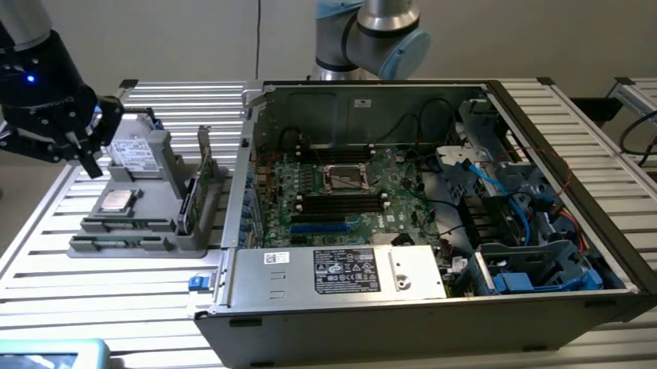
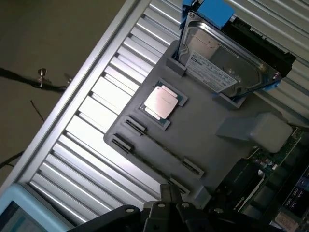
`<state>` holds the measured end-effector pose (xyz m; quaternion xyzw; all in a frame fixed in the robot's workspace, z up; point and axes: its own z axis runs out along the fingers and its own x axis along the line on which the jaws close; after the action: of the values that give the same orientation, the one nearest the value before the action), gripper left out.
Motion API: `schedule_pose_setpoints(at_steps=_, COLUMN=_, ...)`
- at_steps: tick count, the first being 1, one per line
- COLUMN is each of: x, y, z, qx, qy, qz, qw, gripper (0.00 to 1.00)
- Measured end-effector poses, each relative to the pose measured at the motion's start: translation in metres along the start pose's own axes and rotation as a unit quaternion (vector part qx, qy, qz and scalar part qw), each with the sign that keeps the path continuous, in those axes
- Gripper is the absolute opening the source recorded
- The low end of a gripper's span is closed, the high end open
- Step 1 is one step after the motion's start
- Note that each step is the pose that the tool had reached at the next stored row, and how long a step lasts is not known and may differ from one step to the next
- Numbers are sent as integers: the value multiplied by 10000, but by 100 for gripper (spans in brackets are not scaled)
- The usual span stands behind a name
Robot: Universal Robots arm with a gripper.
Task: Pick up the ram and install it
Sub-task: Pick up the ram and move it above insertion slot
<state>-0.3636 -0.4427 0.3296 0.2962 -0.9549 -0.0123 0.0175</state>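
Note:
My black gripper (image 1: 91, 160) hangs over the table at the exterior view's left, beside the grey parts holder (image 1: 165, 231). Its fingers are shut with nothing between them, and the wrist view shows the gripper (image 2: 167, 192) pressed together above one end of the holder (image 2: 212, 116). The ram (image 2: 161, 146) is a thin dark stick standing on edge in a long slot of that holder. In the exterior view the ram (image 1: 125, 226) sits near the holder's front edge. The open computer case (image 1: 308, 277) with its green motherboard (image 1: 395, 196) lies to the exterior view's right.
On the holder there are also a square silver processor (image 2: 161, 101), a hard drive in a blue bracket (image 2: 227, 65) and a taller green card (image 1: 205, 173) standing upright. The ribbed metal table (image 1: 92, 300) runs around everything. A light-blue device (image 1: 51, 355) sits at the front left corner.

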Motion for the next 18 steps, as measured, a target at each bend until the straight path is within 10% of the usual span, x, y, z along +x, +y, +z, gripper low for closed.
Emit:
schedule_pose_setpoints(at_steps=9, x=0, y=0, z=0, qx=21, qy=27, qz=-816, qw=9967, gripper=11)
schedule_pose_setpoints(at_steps=18, x=0, y=0, z=0, qx=46, qy=51, qz=-1621, qw=9867, gripper=11)
